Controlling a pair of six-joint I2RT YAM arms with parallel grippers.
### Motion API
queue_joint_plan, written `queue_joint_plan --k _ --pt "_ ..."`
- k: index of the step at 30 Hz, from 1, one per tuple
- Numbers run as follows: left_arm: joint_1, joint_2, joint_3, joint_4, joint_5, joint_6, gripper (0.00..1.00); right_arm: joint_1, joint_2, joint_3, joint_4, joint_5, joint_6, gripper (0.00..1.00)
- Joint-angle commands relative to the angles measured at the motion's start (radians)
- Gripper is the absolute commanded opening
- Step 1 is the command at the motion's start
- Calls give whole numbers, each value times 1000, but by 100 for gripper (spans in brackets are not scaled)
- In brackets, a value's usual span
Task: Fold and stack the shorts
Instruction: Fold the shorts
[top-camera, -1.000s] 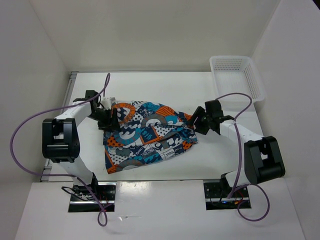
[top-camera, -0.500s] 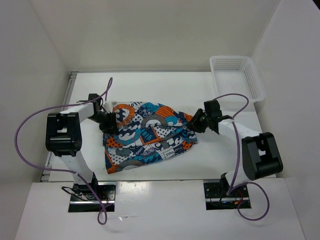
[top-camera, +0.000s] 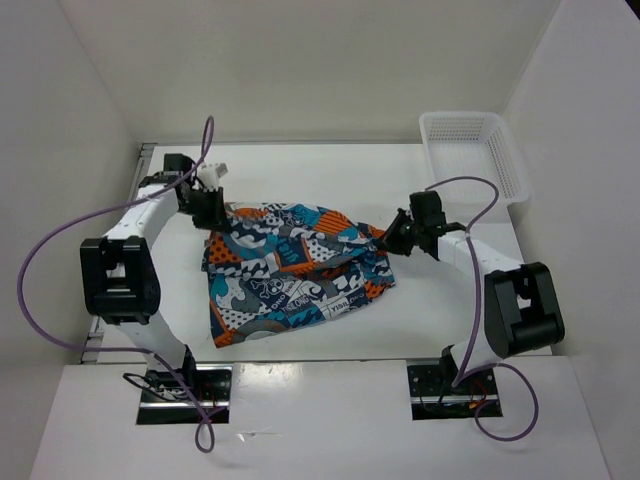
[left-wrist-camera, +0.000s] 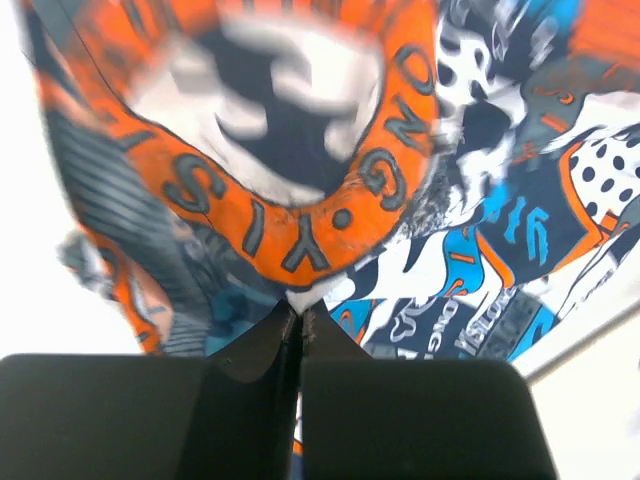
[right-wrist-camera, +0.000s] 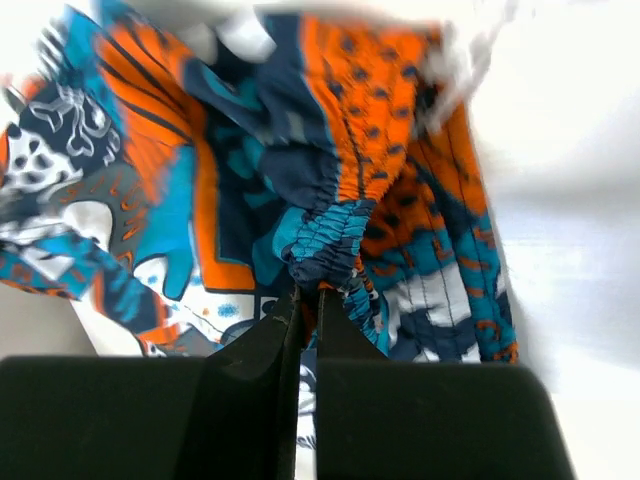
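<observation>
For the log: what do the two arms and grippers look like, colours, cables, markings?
Left arm and right arm: white links, chunky black joint housings. A purple cable loops loosely along each. Left gripper and right gripper are black; their fingers are matt black wedges tapering to thin tips. No markings visible.

- Left arm (top-camera: 148, 212) reaches along the left edge of the worktop (top-camera: 330, 170) toward its far-left corner, wrist turned inward.
- Left gripper (top-camera: 212, 212): fingers pressed together, pinching the shorts (top-camera: 300, 265).
- Right arm (top-camera: 478, 260) stretches from the right edge toward the middle.
- Right gripper (top-camera: 392, 238): fingers clamped tight on the shorts' gathered waistband.
</observation>
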Motion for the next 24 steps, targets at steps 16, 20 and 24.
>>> queue_joint_plan --k 16,20,24 --pt "10 -369 -51 -246 -139 5 8 -81 -129 154 -234 11 -193 0" --pt "-67 -433 -185 -321 -134 5 13 -81 -174 4 -234 2 -163 0" --pt "-192 -479 -276 -342 -152 5 17 -81 -161 22 -297 23 -174 3"
